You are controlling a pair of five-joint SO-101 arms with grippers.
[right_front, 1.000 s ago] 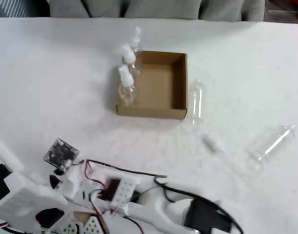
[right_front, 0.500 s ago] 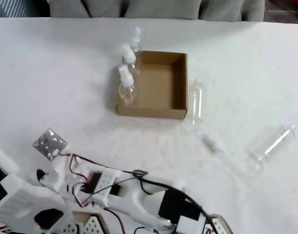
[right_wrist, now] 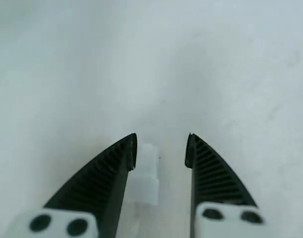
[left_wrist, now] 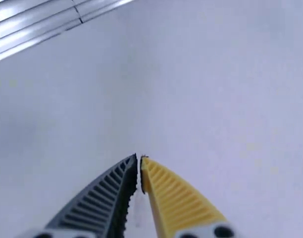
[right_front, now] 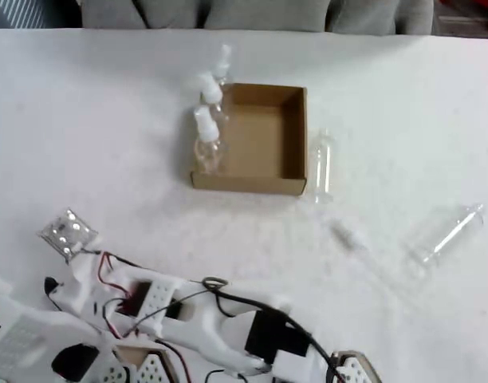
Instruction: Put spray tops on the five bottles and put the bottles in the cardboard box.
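Surveying from above, three clear white-topped bottles (right_front: pixel 207 148) stand at the left wall of the square cardboard box (right_front: pixel 252 184), in or out I cannot tell. Two bare bottles (right_front: pixel 322 163) lie on the white desk (right_front: pixel 100 120), so much seems undone. By the left wrist view, the ribbed left gripper (left_wrist: pixel 139 161) is pressed together. By the right wrist view, the right gripper (right_wrist: pixel 161 144) is spread around a white plastic spray top (right_wrist: pixel 145 176).

Open cardboard box (right_front: pixel 248 183), three spray-topped bottles (right_front: pixel 206 148) at its left wall — two clear bottles (right_front: pixel 322 166) lying right, spray top (right_front: pixel 349 235) between.
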